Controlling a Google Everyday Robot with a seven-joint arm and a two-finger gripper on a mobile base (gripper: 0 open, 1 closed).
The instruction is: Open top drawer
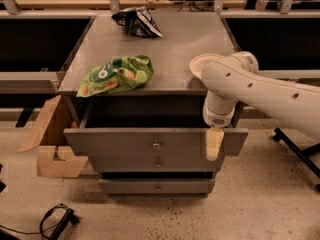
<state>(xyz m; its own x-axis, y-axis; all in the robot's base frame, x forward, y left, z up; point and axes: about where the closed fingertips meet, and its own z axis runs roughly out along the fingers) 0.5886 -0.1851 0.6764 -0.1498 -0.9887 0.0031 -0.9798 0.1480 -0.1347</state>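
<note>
The top drawer (120, 143) is pulled out from the grey cabinet, and its dark interior shows behind the wide flat front panel. Its small round knob (156, 145) sits at the panel's centre. My gripper (214, 144) hangs from the white arm (260, 86) at the right part of the drawer's front panel. Its tan tip lies over the panel's top edge and face, well to the right of the knob. Two narrower drawer fronts (157, 186) below are closed.
A green chip bag (116, 75) and a dark bag (136, 21) lie on the cabinet top (185, 39). A cardboard box (52, 144) stands on the floor at the left. A black cable (57, 220) lies at the front left. A black stand leg (297, 151) is at the right.
</note>
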